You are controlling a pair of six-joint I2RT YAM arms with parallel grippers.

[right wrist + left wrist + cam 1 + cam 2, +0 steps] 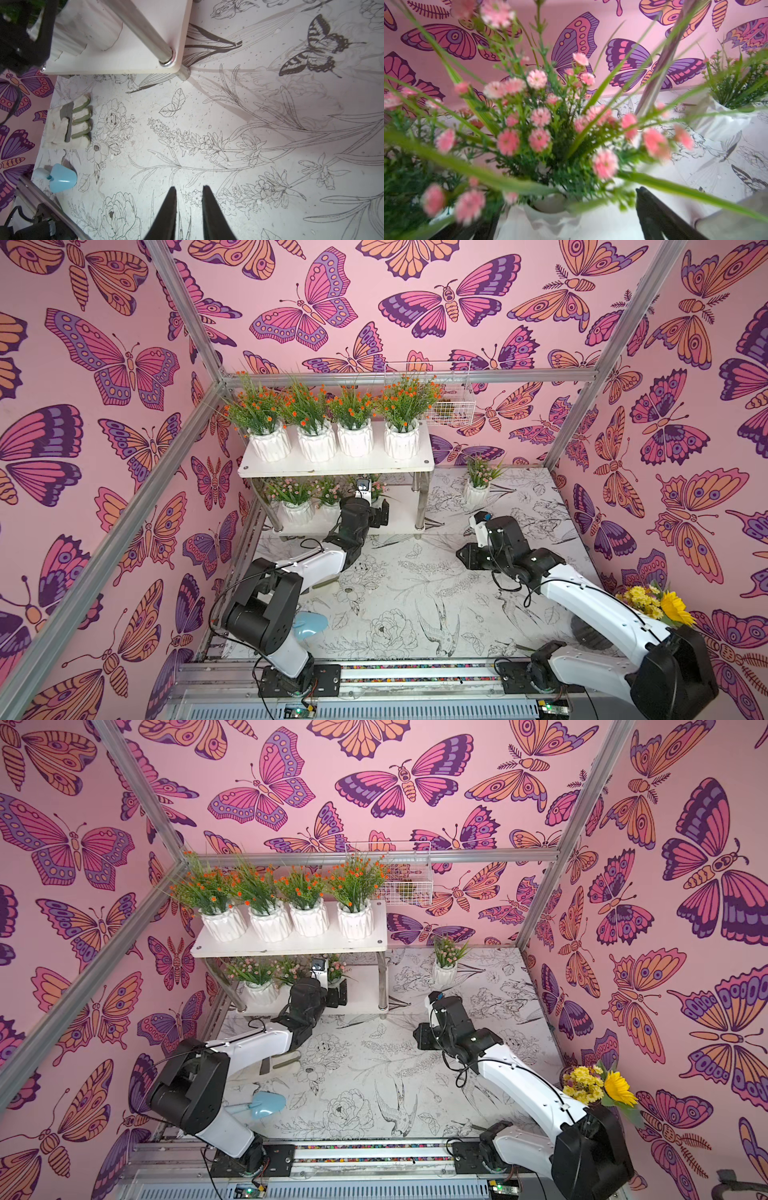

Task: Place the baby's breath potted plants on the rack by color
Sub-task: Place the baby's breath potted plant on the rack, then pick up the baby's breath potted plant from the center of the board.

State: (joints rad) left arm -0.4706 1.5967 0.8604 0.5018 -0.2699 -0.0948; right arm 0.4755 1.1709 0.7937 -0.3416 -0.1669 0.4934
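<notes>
Black fingers [660, 214] of the left gripper [560, 220] stand wide apart on either side of a pink plant [542, 133]; the jaws are open and, as far as I can see, not squeezing its white pot; that plant sits on the lower shelf of the rack [332, 467], third from the left, its blurred sprigs filling the left wrist view. Two more pink plants [293, 499] stand just beside it to the left on the same shelf; the space at the right end is bare. Up on the top shelf four orange plants [353, 418] stand upright in a row, pots nearly touching.

Off to the right, the last pink plant [478, 483] stands on the table [415, 614], near the rack's right end but apart from it. The right gripper [188, 188] hangs over bare table in front of the rack's leg [145, 31]; its jaws are parted only a sliver, with nothing between them. A glove [68, 122] and a pale blue scoop [60, 178] lie on the table's left side; a wire basket [449, 406] hangs on the back wall; sunflowers [665, 605] sit in the near right corner.
</notes>
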